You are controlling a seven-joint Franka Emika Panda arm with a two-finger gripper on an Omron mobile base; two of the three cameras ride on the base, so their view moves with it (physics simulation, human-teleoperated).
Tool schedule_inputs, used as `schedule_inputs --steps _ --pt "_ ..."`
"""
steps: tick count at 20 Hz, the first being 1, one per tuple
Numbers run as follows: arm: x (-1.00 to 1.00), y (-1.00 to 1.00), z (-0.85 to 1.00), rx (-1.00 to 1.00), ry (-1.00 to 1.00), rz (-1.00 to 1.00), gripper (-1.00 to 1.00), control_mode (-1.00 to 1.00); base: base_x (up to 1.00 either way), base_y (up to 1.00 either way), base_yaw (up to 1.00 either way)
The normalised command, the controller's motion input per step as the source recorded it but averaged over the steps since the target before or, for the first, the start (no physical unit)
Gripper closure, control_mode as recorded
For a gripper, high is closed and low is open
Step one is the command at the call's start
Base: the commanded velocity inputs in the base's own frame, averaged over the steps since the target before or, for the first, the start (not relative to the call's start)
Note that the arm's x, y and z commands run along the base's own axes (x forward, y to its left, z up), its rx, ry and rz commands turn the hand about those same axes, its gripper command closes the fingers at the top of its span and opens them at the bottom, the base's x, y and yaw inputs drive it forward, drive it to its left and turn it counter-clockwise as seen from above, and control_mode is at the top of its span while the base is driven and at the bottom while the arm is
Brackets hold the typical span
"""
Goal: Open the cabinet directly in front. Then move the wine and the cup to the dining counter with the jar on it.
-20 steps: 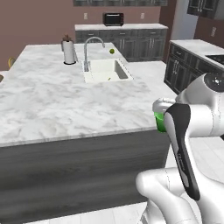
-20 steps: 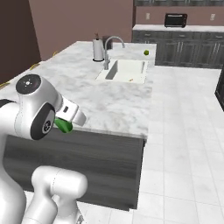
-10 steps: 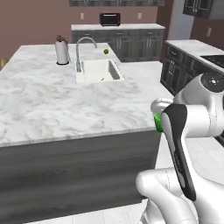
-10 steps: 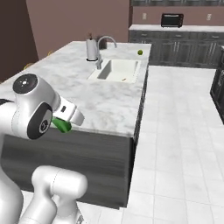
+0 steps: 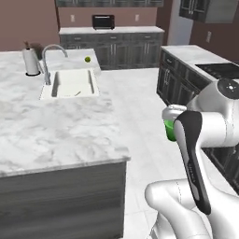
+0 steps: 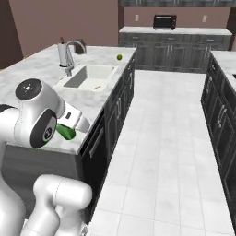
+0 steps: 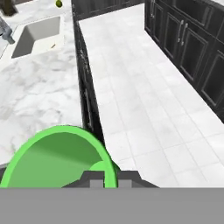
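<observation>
The cup (image 7: 59, 157) is a plain, bright green vessel without a handle; in the hand view its open mouth faces the camera as a wide ring with a paler rim and a smooth, shaded interior. The gripper (image 7: 105, 177) is pinched on the cup at its rim, holding it in the air just off the corner of the bench (image 5: 51, 135), the island with the white grey-veined marble top and dark wood-grain base (image 6: 115, 106). In the left base view only a sliver of the cup (image 5: 170, 131) shows, the rest masked by the white forearm; in the right base view a green patch (image 6: 65, 132) emerges beneath the wrist. The cup's lower part is hidden in the hand view by the grey gripper body, and the dark fingertips are clearly visible at the rim. Farther along the bench lie the inset white sink (image 5: 70, 84), the curved tap (image 5: 50, 53), a paper-towel roll (image 5: 31, 61) and a small round lime (image 5: 87, 59).
</observation>
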Motion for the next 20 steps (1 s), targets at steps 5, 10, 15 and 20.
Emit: schedule_inputs --steps 5,10,15,20 --pt "0.0 0.0 0.0 0.0 0.0 0.0 1.0 1.0 0.86 -1.0 0.0" --pt "0.0 0.0 0.0 0.0 0.0 0.0 1.0 1.0 1.0 -0.67 0.05" --pt "0.0 0.0 0.0 0.0 0.0 0.0 1.0 1.0 1.0 -0.45 0.06" --pt "0.0 0.0 0.0 0.0 0.0 0.0 1.0 1.0 1.0 -0.01 0.08"
